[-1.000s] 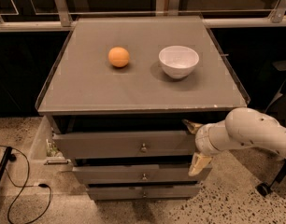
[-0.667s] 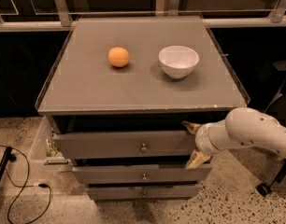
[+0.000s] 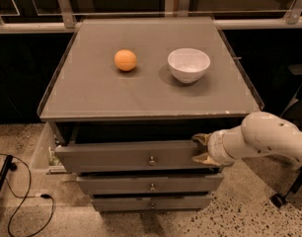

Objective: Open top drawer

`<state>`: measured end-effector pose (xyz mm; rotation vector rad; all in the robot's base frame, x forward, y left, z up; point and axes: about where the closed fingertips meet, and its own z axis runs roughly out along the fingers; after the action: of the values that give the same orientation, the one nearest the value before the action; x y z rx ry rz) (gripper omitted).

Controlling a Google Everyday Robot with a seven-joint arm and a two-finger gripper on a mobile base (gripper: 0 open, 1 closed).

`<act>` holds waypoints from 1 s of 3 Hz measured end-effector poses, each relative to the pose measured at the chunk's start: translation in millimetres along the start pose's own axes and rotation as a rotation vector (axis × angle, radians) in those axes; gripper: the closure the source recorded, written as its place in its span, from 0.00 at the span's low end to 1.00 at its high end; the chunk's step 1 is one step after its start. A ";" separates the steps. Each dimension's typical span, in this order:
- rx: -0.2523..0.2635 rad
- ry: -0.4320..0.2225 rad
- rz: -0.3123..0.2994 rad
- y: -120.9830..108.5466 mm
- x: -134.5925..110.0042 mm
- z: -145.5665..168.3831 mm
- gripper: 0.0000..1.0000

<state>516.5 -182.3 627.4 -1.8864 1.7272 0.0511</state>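
Observation:
The top drawer [image 3: 116,156] is the uppermost grey front under the cabinet top, with a small metal centre knob [image 3: 151,160]. It stands pulled out a little, with a dark gap above it. My gripper [image 3: 202,149] is at the right end of the drawer's front panel. One beige fingertip [image 3: 201,138] sits at the panel's top edge and the other on its front face, so the gripper clamps the panel's right end. The white arm [image 3: 267,138] reaches in from the right.
An orange [image 3: 125,60] and a white bowl [image 3: 188,64] sit on the grey cabinet top [image 3: 141,95]. Two narrower drawers [image 3: 151,185] lie below, shut. A black cable [image 3: 22,201] lies on the floor at left, and a chair caster [image 3: 278,199] at right.
The lower finger has come up onto the drawer's front face, closing the gripper on the panel. The drawer has barely moved.

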 end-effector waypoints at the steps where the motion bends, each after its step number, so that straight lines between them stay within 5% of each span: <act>1: 0.000 0.000 0.000 -2.4 -2.6 -5.3 0.88; 2: -0.014 -0.010 -0.008 4.7 -9.6 -10.8 0.87; 3: -0.014 -0.010 -0.008 4.7 -9.6 -10.8 0.64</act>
<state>506.9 -178.2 638.4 -1.9003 1.7162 0.0697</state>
